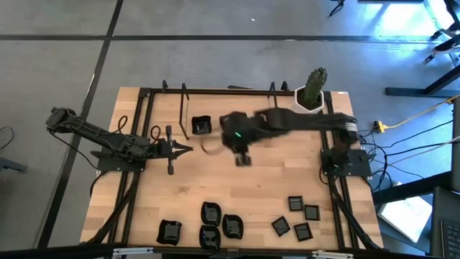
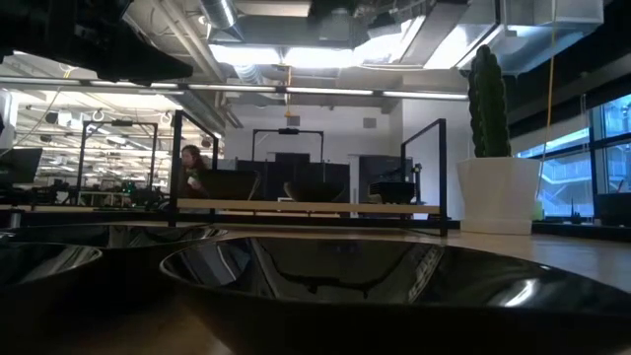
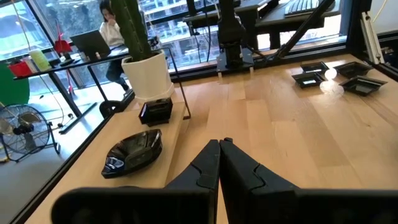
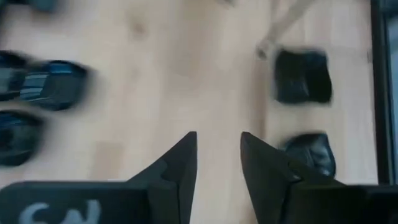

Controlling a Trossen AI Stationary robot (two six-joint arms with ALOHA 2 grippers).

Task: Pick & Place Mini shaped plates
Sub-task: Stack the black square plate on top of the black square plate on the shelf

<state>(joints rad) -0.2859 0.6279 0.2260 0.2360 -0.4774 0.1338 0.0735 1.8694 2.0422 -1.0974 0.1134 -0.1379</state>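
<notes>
Overhead light is even and soft on the wooden table (image 1: 273, 180), with a bluish glare beyond the cactus (image 1: 313, 86). At table height, bright ceiling lights leave the near black dishes (image 2: 394, 281) dark, blurred silhouettes, perhaps too close for focus. The right wrist picture is motion-smeared.

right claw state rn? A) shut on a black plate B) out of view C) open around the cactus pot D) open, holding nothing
D: the right wrist view shows the right claw with a clear gap between its fingers and only bare table in it; the nearest small black plate lies off to one side, untouched.
</notes>
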